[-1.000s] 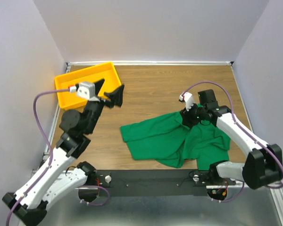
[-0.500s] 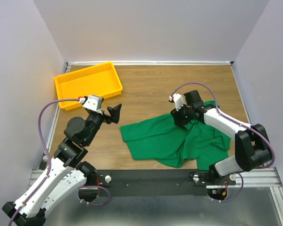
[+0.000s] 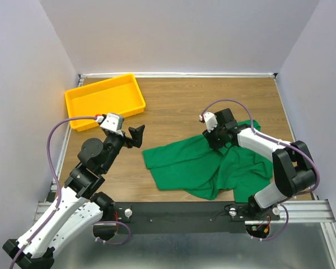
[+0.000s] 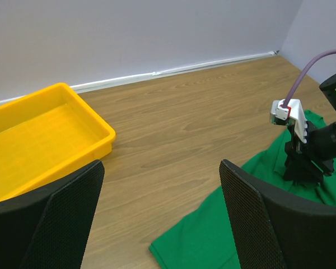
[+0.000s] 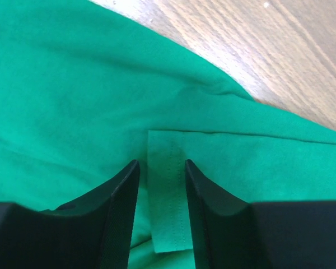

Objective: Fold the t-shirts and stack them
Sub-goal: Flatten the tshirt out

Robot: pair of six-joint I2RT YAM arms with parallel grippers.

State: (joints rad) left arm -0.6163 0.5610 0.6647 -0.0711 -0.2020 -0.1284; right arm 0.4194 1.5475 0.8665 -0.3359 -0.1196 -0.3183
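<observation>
One green t-shirt (image 3: 204,165) lies crumpled on the wooden table, right of centre. My right gripper (image 3: 215,140) is down on the shirt's upper middle edge. In the right wrist view its jaws (image 5: 161,163) stand narrowly apart, straddling a flat stitched hem strip (image 5: 168,207) of the shirt. My left gripper (image 3: 136,136) is wide open and empty, hovering above bare table left of the shirt. In the left wrist view (image 4: 161,168) the shirt's left corner (image 4: 207,238) shows at the bottom, between the jaws. No neck tag shows.
A yellow plastic tray (image 3: 78,106) stands at the back left, also in the left wrist view (image 4: 95,126). Grey walls close in the back and sides. The arm bases and a black rail (image 3: 179,216) run along the near edge.
My left arm swung down and away from the tray, toward the shirt's left side. My right gripper shifted left along the shirt's upper edge. The shirt has hardly moved.
</observation>
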